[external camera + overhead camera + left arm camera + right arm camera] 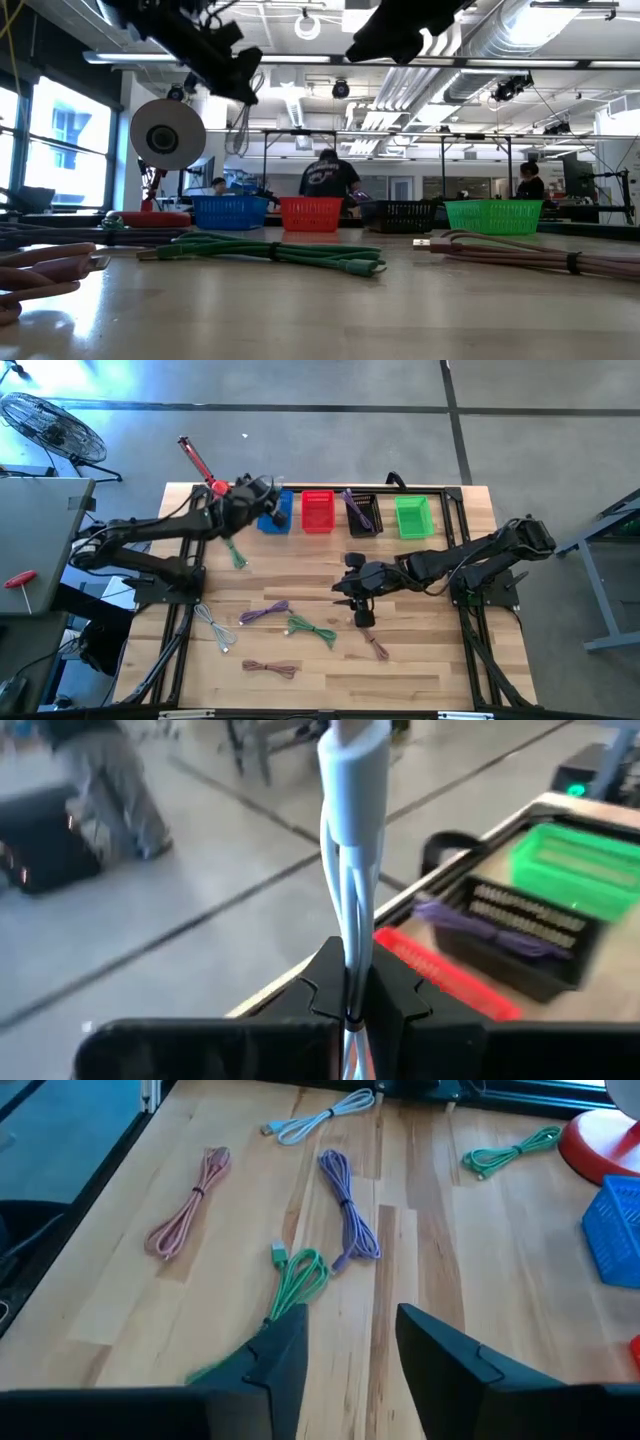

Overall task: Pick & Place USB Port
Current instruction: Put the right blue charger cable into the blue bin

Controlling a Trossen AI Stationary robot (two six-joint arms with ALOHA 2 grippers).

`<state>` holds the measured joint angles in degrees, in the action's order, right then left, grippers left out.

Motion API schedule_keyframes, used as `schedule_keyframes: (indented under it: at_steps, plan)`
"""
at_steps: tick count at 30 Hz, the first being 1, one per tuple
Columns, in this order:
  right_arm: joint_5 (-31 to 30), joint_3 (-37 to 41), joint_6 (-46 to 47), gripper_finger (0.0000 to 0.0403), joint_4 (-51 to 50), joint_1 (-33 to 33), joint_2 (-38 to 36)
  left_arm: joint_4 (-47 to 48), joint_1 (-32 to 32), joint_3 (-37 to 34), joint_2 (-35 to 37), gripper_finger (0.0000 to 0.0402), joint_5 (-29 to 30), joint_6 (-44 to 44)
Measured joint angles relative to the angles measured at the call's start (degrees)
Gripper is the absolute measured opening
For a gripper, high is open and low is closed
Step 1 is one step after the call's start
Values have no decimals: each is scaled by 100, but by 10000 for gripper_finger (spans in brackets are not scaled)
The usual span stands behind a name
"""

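Blue USB cable (352, 830) clamped in left pincer (352, 995) — long axis along the fingers; right pincer (350, 1345) apart.

From the low view the arms are cut off at the top edge, so neither gripper shows whole there. The blue cable (352, 810) held in the left gripper (352, 995) runs out of the left wrist view at top and bottom, so its ends can't be seen, and the floor and figure behind it are blurred. In the right wrist view the green cable (298, 1280) slips behind a finger (280, 1355), its far end hidden, and the blue basket (612, 1240) is cut by the edge. From above, the black basket (362, 514) holds something purple, too small to make out. People behind the baskets in the low view are partly hidden.
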<state>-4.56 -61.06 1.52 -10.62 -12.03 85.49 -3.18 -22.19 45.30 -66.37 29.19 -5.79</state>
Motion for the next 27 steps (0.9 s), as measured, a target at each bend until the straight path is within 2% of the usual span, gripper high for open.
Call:
schedule_keyframes:
  at_steps: [6, 15, 27]
  plan:
    - [2, 0, 0, 142, -108, 0, 2, -13, -596, -4, -439, 9, -344, -358]
    - [0, 4, 64, 142, -241, 0, 2, -189, -596, -7, -1229, 9, -282, -371]
    - [2, 4, 151, 142, -339, 0, 4, -140, -592, -9, -1309, 9, -113, -305]
